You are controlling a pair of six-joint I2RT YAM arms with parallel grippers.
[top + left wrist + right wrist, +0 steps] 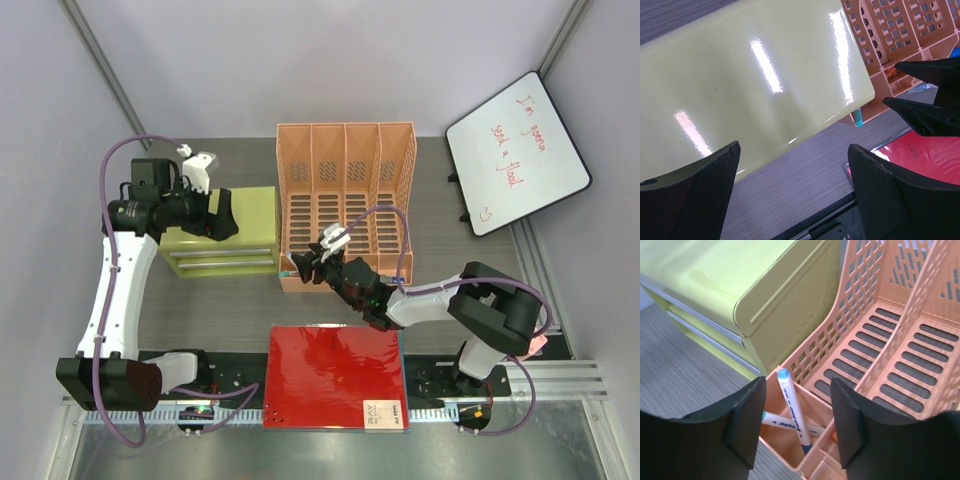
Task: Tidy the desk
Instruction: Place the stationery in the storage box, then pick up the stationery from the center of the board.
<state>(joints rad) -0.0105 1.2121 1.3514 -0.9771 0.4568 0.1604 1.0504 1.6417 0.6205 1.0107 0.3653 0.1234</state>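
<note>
— Where is the surface (235, 315)?
— Under both arms, carrying cabinet (740, 75) and rack (880, 340).
— Pincers?
— Left pincer (794, 147) gapes wide above the cabinet, empty. Right pincer (797, 385) is parted around a marker (790, 410), seemingly not touching it.

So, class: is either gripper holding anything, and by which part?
Nothing is held. The left gripper is open above the green cabinet; the right gripper is open too, the marker standing loose between its fingers in the orange rack.
</note>
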